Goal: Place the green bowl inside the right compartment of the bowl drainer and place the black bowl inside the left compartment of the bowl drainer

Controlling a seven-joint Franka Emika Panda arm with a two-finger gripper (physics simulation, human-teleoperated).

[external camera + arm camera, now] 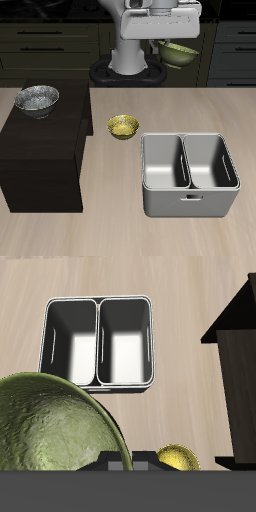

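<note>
1. Olive-green, glossy and mottled: the small round green bowl (180, 53), clamped at its rim in the two-finger gripper (160, 42) and carried high in the air near the arm's base, well behind the drainer.
2. Seen from the wrist: green bowl (55, 426) filling the foreground, both compartments of the grey metal rectangular bowl drainer (100, 344) empty and far beneath.
3. Step in hand, as judged: transport of the green bowl toward the drainer's right compartment; no bowl placed yet.
4. Next move, as judged: travel forward over the drainer (189, 175), line up on the correct side of the middle wall, lower inside, then release.
5. Still waiting: the silvery-grey speckled black bowl (37, 99), resting on top of a dark brown box-shaped cabinet (40, 150), destined for the left compartment.
6. Not wanted: a bright yellow bowl (123, 126) on the table just beside the drainer's back corner.
7. Underneath: pale wood-grain table (110, 230); behind, dark cabinet fronts (45, 45).
</note>
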